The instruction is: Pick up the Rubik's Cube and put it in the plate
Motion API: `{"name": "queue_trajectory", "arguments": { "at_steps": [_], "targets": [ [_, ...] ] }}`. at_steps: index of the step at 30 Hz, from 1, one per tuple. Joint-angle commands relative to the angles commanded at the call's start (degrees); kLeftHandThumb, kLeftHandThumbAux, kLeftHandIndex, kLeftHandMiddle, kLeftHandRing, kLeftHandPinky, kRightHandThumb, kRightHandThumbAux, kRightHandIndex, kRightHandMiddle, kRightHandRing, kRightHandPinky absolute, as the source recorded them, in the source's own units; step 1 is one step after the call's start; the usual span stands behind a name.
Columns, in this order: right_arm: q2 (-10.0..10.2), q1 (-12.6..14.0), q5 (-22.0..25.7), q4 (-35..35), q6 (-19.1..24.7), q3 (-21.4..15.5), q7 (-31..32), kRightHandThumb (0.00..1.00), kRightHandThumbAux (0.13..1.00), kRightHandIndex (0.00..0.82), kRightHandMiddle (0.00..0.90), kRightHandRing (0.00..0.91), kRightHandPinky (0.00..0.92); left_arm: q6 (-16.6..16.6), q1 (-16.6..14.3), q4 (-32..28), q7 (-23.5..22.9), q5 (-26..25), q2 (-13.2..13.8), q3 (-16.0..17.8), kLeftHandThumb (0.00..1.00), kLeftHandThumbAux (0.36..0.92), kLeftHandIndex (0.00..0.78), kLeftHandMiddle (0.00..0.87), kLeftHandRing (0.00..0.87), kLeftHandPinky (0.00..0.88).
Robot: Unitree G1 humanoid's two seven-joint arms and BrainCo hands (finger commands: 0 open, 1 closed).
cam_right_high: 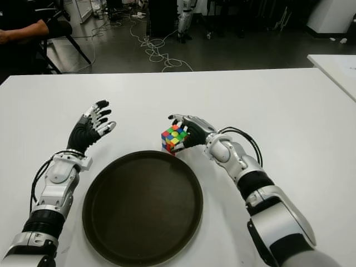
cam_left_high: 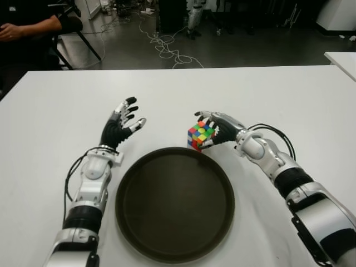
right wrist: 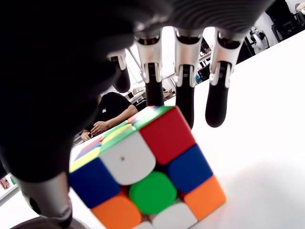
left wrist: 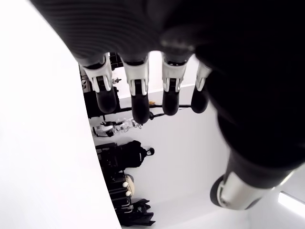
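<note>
The Rubik's Cube sits at the far rim of the round dark plate, a little right of the plate's middle. My right hand is curled around it, fingers along the far side and thumb against the near side. The right wrist view shows the cube close under the palm, its lower corner by the white table. My left hand is held up left of the plate's far edge, fingers spread and holding nothing.
The white table stretches wide on both sides of the plate. A person's arm shows beyond the far left corner. Cables lie on the floor behind, and another white table stands at the far right.
</note>
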Motion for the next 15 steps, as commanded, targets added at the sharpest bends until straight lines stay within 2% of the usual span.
{"name": "queue_trajectory", "arguments": {
  "at_steps": [15],
  "targets": [
    [0.8,-0.3,0.1,0.4,0.6,0.1,-0.1,0.000,0.744,0.142,0.255,0.316,0.396,-0.6,-0.1,0.8,-1.4,-1.1,0.5,0.6,0.085,0.721,0.075,0.111,0.106,0.109]
  ]
}}
